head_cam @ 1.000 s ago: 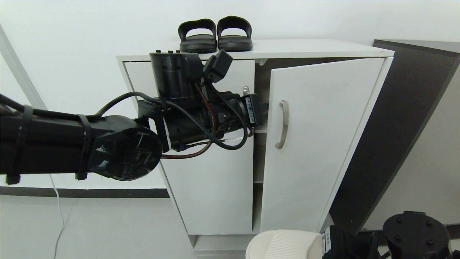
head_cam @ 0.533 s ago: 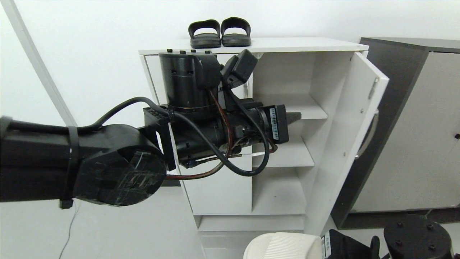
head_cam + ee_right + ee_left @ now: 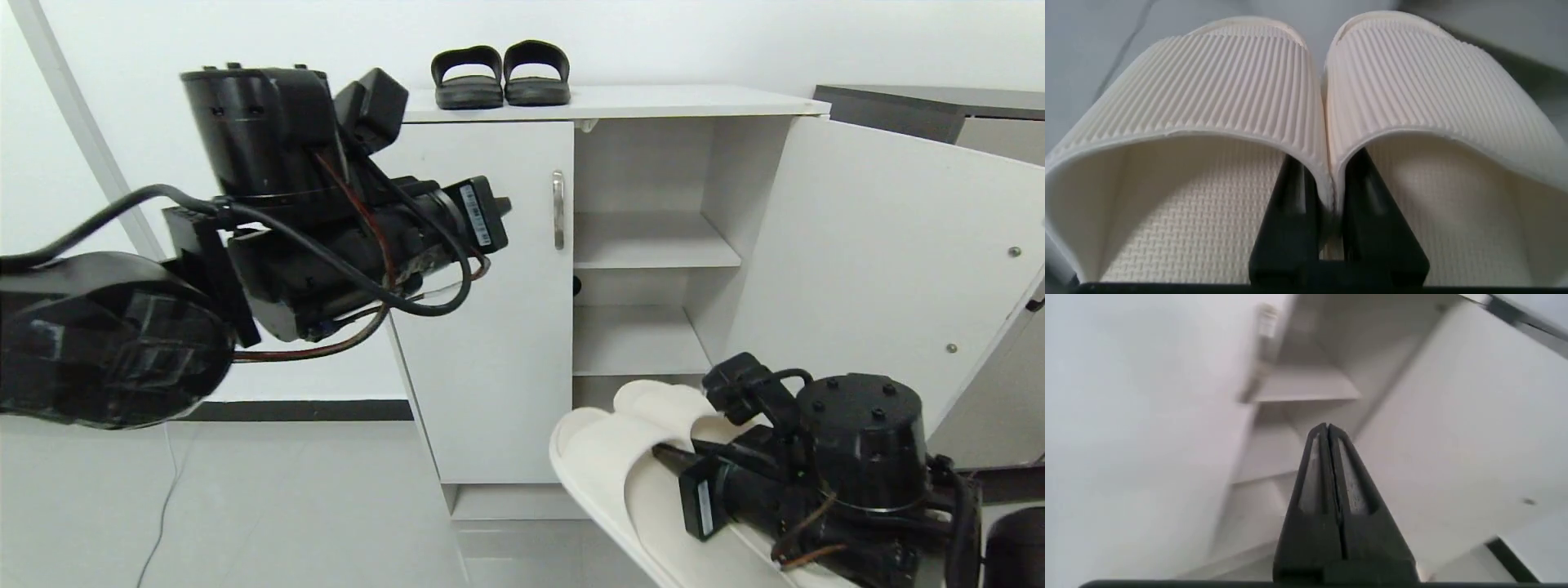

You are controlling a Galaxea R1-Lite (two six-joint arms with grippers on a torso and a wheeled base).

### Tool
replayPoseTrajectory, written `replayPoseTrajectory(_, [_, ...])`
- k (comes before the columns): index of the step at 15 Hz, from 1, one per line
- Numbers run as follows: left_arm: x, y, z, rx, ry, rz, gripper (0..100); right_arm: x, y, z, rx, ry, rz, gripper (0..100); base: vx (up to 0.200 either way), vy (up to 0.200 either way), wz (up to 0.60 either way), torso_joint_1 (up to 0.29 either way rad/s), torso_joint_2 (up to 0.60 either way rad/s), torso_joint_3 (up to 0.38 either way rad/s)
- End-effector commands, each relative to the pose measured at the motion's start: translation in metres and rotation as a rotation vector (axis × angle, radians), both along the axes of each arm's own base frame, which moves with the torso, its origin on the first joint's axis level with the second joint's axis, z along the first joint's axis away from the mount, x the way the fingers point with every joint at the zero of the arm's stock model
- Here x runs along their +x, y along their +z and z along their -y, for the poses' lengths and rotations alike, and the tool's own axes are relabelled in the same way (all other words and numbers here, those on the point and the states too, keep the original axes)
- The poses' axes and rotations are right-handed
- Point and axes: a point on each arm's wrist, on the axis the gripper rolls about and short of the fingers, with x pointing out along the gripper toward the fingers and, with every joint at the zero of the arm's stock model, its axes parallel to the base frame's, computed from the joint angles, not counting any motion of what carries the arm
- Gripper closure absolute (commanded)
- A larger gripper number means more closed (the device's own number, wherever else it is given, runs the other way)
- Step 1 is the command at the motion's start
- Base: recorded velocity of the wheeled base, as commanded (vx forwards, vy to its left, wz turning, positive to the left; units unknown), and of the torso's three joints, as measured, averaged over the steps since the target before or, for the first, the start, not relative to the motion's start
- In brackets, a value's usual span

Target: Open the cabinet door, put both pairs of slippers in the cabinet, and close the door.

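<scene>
A white cabinet (image 3: pixel 612 102) stands against the wall. Its right door (image 3: pixel 882 261) is swung wide open, baring bare shelves (image 3: pixel 653 253), while the left door (image 3: pixel 490 327) stays closed. A black pair of slippers (image 3: pixel 500 75) rests on the cabinet top. My left gripper (image 3: pixel 500 204) hangs shut and holding nothing in front of the left door; in the left wrist view the gripper (image 3: pixel 1328 437) points at the shelves (image 3: pixel 1306 384). Low in front of the opening, my right gripper (image 3: pixel 1323 192) is shut on the touching inner straps of the white pair of slippers (image 3: pixel 620 457).
A dark grey cabinet (image 3: pixel 898 106) stands just right of the open door. A thin cable (image 3: pixel 163 506) trails over the pale floor at the left. The left door's handle (image 3: pixel 558 210) sits near my left gripper.
The right door went from ajar to wide open. My left arm pulled back leftward out of the opening. My right arm rose with the white slippers. The head camera also shifted.
</scene>
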Motion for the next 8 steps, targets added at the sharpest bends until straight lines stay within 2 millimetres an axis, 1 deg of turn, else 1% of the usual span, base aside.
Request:
replayPoseTrajectory(1, [-0.049, 0.022, -0.043, 0.038, 0.154, 0.037, 100, 0.031, -0.007, -0.012, -0.013, -0.154, 0.013, 100, 0.000, 0.000, 0.00, 0.000, 0.00, 0.000])
replayPoseTrajectory(2, [-0.077, 0.022, -0.063, 0.070, 0.215, 0.027, 100, 0.042, -0.008, -0.013, -0.018, -0.222, 0.031, 100, 0.000, 0.000, 0.00, 0.000, 0.00, 0.000])
replayPoseTrajectory(3, [-0.108, 0.015, -0.088, 0.095, 0.296, 0.017, 100, 0.049, -0.006, -0.013, -0.015, -0.277, 0.047, 100, 0.000, 0.000, 0.00, 0.000, 0.00, 0.000])
replayPoseTrajectory(4, [-0.135, 0.002, -0.119, 0.141, 0.400, 0.022, 100, 0.051, -0.004, -0.013, -0.016, -0.314, 0.059, 100, 0.000, 0.000, 0.00, 0.000, 0.00, 0.000])
replayPoseTrajectory(5, [-0.163, -0.009, -0.145, 0.176, 0.512, 0.045, 100, 0.051, -0.003, -0.012, -0.020, -0.341, 0.069, 100, 0.000, 0.000, 0.00, 0.000, 0.00, 0.000])
replayPoseTrajectory(6, [-0.190, -0.024, -0.161, 0.168, 0.604, 0.059, 100, 0.052, -0.002, -0.012, -0.020, -0.348, 0.073, 100, 0.000, 0.000, 0.00, 0.000, 0.00, 0.000])
replayPoseTrajectory(7, [-0.213, -0.037, -0.170, 0.160, 0.682, 0.078, 100, 0.051, -0.003, -0.013, -0.023, -0.343, 0.072, 100, 0.000, 0.000, 0.00, 0.000, 0.00, 0.000])
replayPoseTrajectory(8, [-0.237, -0.058, -0.177, 0.168, 0.752, 0.069, 100, 0.051, -0.005, -0.014, -0.027, -0.342, 0.069, 100, 0.000, 0.000, 0.00, 0.000, 0.00, 0.000])
